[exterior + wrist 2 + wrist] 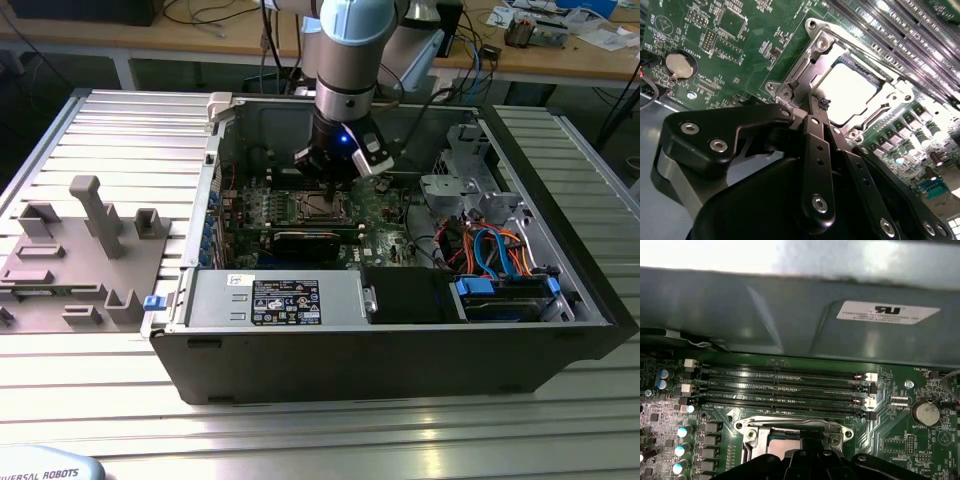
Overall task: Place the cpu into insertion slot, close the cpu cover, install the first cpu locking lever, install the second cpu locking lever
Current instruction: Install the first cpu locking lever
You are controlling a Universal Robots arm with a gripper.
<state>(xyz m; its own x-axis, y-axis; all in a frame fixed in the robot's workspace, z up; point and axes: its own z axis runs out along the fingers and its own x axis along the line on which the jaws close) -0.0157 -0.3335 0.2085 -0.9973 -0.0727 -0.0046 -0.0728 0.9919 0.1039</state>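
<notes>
One tool [824, 106], fingers pinched together and holding nothing, is hovering at the socket's edge, the cpu [852, 92] sitting seated just beyond its tips.

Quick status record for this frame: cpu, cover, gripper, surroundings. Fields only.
cpu: seated in the insertion slot, pale top showing
cpu cover: metal frame lying flat around the chip
gripper: fingers together, tip at the cover's edge
memory slots: four long rows beside the socket, unfilled
coin cell: on the board, away from the socket
case: open, arm reaching in from above
</notes>
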